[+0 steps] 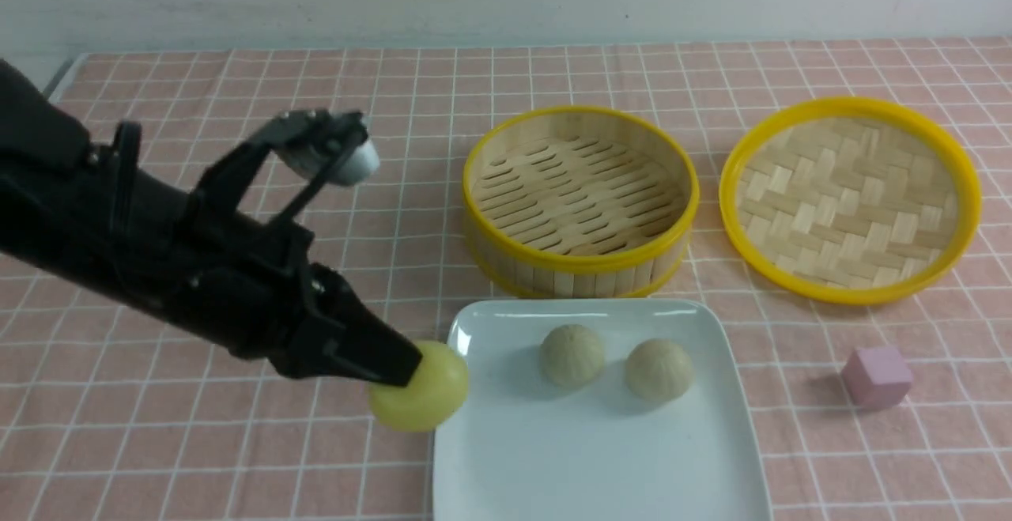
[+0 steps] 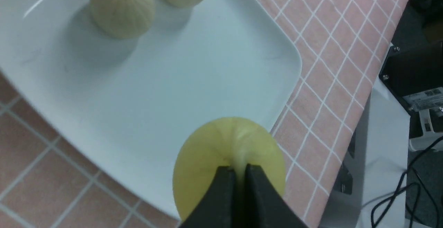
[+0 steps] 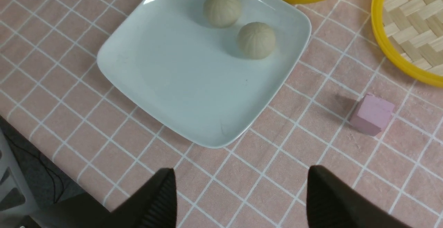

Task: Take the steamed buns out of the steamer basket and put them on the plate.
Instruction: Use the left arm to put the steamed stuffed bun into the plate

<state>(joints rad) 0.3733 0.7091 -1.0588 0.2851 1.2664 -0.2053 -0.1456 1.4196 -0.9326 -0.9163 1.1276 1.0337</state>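
My left gripper is shut on the pale yellow steamed bun, pinching its top between both fingers. The bun hangs at the left edge of the white square plate. Two off-white steamed buns lie on the far part of the plate. The bamboo steamer basket stands behind the plate with only its slatted floor showing inside. My right gripper is open over bare cloth, near the plate's corner, and does not show in the front view.
A shallow yellow-rimmed woven tray sits right of the basket. A small pink cube lies right of the plate. A pink checked cloth covers the table, whose edge runs close to the plate's near side.
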